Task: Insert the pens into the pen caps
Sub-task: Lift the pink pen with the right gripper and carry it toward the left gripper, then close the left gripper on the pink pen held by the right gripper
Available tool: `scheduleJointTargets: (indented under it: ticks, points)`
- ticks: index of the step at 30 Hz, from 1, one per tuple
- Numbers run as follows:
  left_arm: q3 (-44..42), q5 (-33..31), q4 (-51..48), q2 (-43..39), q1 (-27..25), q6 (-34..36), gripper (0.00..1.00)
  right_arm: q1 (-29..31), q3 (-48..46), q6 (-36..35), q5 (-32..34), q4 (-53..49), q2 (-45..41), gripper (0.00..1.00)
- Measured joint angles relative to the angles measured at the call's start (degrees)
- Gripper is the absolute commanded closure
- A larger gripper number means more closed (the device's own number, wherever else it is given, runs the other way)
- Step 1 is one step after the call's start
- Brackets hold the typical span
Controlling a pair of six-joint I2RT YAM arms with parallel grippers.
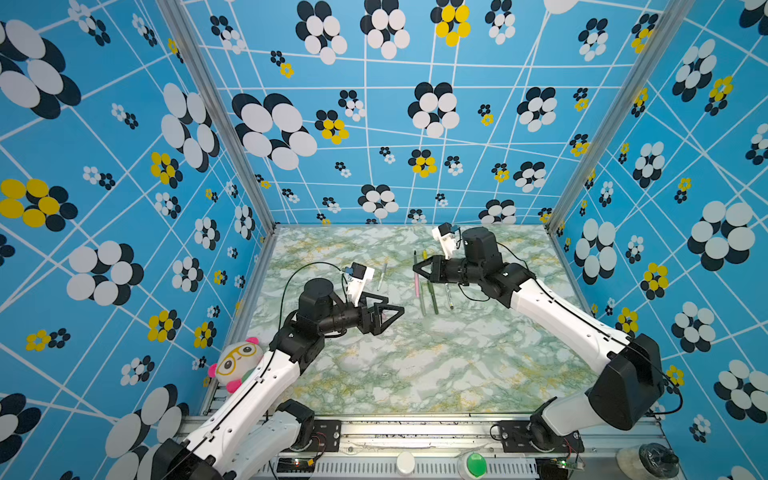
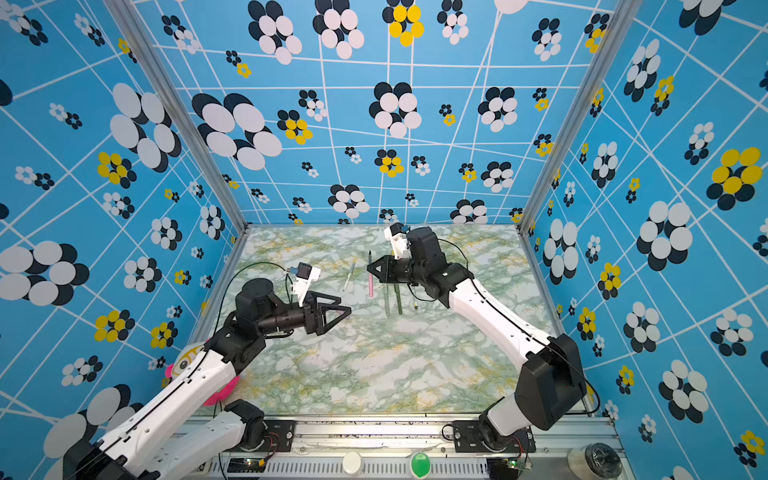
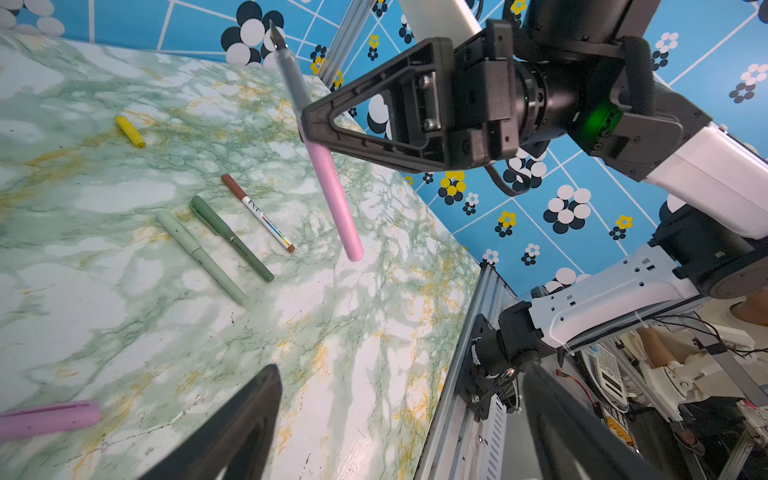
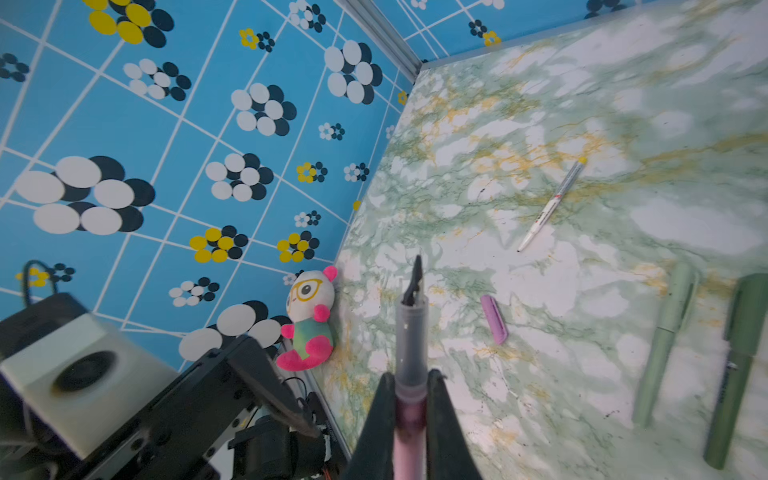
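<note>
Pink pen in right claw hangs clear of table edges.

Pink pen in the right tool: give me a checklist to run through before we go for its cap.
1. Pink pen clamped in the right tool: ok.
2. Nib bare and clear of the jaws: ok.
3. Pink cap lying free on the table, nothing touching it: ok.
4. Left tool open: ok.
5. Cap in the left tool: not ok, not yet picked up.
6. Which end of the cap is open: cannot tell.
</note>
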Motion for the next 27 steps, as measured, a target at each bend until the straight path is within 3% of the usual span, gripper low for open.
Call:
scheduleJointTargets:
  ticks: [14, 27]
  points:
    - [5.16, -1.09, 4.46, 9.6, -3.85, -3.37, 0.3, 1.44, -5.68, 2.58, -7.93, 9.44, -3.02, 0.96]
    - [5.97, -3.56, 6.14, 11.39, -4.7, -4.9, 0.64, 2.8, -6.38, 3.13, -8.5, 11.67, -3.04, 0.97]
